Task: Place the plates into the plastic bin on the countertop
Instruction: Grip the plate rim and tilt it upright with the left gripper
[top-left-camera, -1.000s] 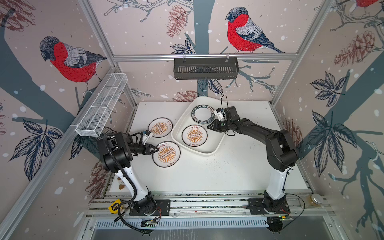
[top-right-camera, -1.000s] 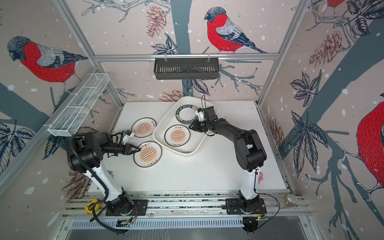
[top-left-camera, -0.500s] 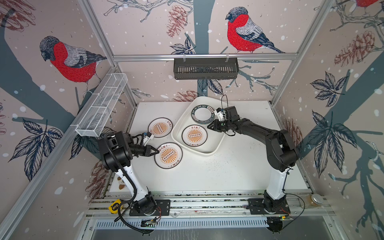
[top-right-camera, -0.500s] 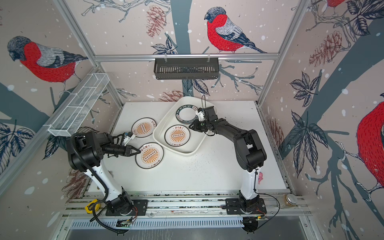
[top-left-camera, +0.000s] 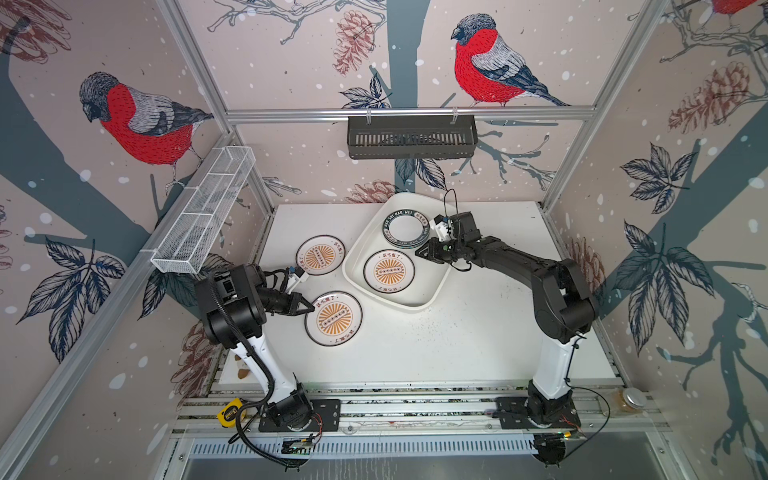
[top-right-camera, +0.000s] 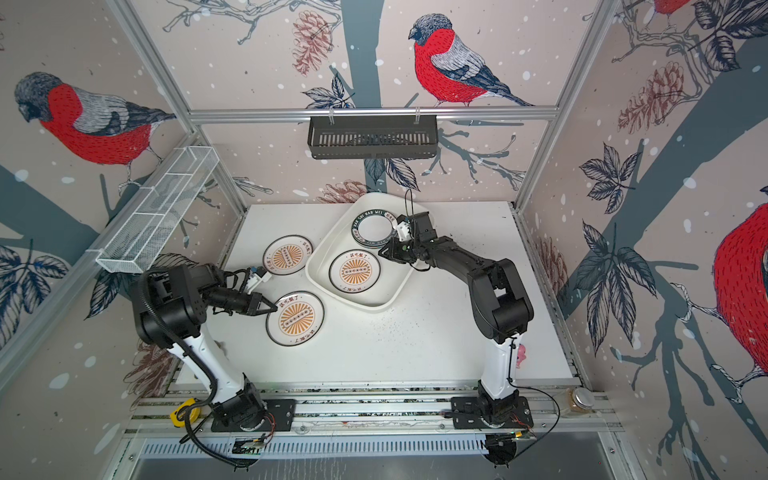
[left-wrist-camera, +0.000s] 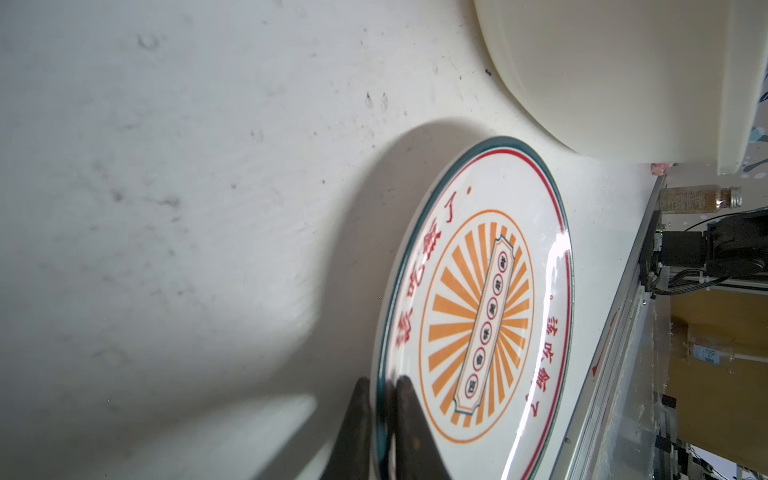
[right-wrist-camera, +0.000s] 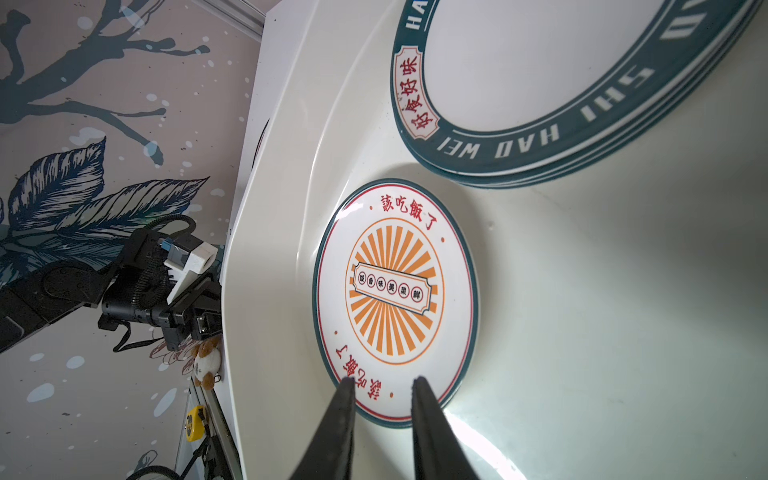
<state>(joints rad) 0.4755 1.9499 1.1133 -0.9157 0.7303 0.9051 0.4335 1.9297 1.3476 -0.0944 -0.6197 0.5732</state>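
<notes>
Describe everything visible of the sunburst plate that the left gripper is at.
The sunburst plate is round, glossy white and ceramic-looking. It has a dark green edge line, a thin red ring, red Chinese characters and an orange sunburst around a lettered bar. It is held tilted, face up, over the countertop, outside the plastic bin and apart from it. The left gripper has its jaws shut on the plate's rim, one on each face.
</notes>
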